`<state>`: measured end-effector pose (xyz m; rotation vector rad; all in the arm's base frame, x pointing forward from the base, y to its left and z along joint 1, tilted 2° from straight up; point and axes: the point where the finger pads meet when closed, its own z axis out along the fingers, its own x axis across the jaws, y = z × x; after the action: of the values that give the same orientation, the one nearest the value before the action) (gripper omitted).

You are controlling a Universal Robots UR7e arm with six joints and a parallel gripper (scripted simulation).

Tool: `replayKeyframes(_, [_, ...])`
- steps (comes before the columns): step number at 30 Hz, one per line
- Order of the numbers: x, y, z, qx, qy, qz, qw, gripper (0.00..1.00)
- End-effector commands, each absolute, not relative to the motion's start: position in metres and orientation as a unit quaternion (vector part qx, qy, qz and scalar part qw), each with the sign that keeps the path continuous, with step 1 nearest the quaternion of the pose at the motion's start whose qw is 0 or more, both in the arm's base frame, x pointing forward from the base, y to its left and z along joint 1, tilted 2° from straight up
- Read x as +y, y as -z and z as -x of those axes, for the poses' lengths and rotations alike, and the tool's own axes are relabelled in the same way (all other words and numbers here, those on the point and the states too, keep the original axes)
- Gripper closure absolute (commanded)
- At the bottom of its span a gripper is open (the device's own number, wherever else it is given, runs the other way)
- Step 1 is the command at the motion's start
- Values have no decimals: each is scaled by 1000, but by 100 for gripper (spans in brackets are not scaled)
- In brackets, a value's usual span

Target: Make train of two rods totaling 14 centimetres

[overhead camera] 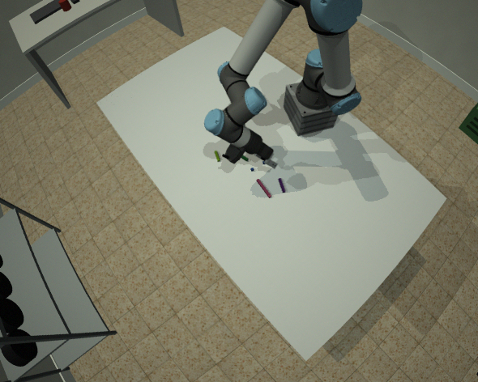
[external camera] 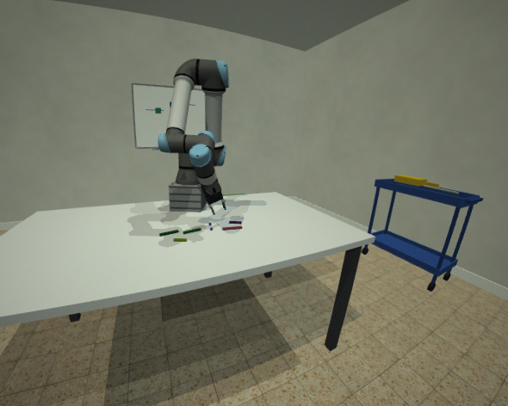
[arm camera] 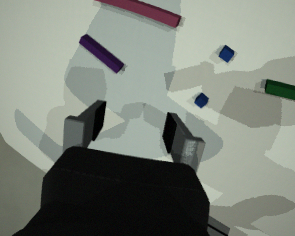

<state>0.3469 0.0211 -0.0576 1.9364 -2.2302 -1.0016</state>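
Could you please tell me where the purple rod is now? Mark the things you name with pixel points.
In the top view, the purple rod [overhead camera: 281,184] [external camera: 234,222] [arm camera: 102,53] lies just right of the longer pink rod [overhead camera: 263,188] [external camera: 232,228] [arm camera: 145,11].

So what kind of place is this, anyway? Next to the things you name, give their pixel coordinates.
Probably a robot workshop or lab: a jointed arm [overhead camera: 251,39] [external camera: 180,102] bolted by a big white table [overhead camera: 247,254] [external camera: 114,270], a whiteboard [external camera: 145,131] behind, and a blue wheeled cart [external camera: 424,193] alongside.

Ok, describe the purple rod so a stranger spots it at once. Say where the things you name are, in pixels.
On the white table [overhead camera: 272,254] [external camera: 114,270], find the pink rod [overhead camera: 263,188] [external camera: 232,228] [arm camera: 145,12]. The purple rod [overhead camera: 281,184] [external camera: 234,222] [arm camera: 102,53] lies beside it, toward the robot's base [overhead camera: 313,123] [external camera: 186,203], and is darker and shorter than that neighbour.
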Motion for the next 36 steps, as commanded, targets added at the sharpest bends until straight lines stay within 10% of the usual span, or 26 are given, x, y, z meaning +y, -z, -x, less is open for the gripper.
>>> replayKeyframes(1, [29,69,-341,-729,257,-634,20,0])
replayKeyframes(36, [58,62,-311,-768,7,-641,-16,0])
